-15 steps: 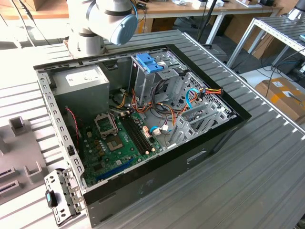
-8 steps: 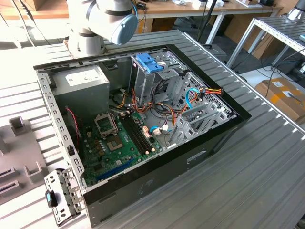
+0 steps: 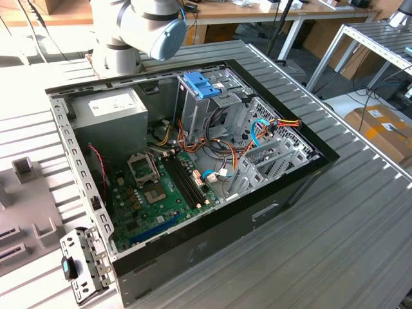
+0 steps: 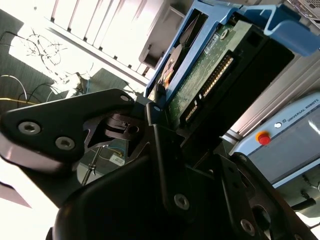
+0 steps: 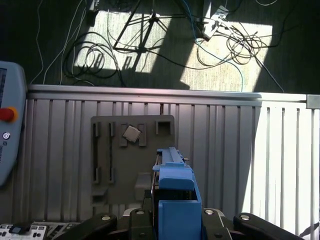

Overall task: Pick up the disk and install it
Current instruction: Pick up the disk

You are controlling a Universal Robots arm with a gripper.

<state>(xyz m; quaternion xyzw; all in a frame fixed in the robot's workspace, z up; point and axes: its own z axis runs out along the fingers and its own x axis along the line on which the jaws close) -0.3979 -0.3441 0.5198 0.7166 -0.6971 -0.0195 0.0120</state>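
The disk (image 4: pixel 210 75) shows its green circuit-board side in the second wrist view, seated in a bright blue plastic carrier (image 4: pixel 280 25). My gripper (image 4: pixel 165 120) is shut on it, black fingers (image 4: pixel 155 135) clamped against the carrier's edge. In the first wrist view the same blue carrier (image 5: pixel 176 192) rises between the jaws of my gripper (image 5: pixel 175 217), with the disk's metal edge (image 5: pixel 170 156) showing at its end. It hangs above the ribbed metal table (image 5: pixel 225 150), away from the open computer case (image 3: pixel 290 187).
The case holds a grey power supply (image 3: pixel 106 109), a motherboard (image 3: pixel 161 187), loose cables and a drive cage topped by a blue bracket (image 3: pixel 201 84). A grey fixture plate (image 5: pixel 105 150) lies on the table below the gripper. A teach pendant (image 5: pixel 10 125) rests nearby. The arm's base (image 3: pixel 122 38) stands behind the case.
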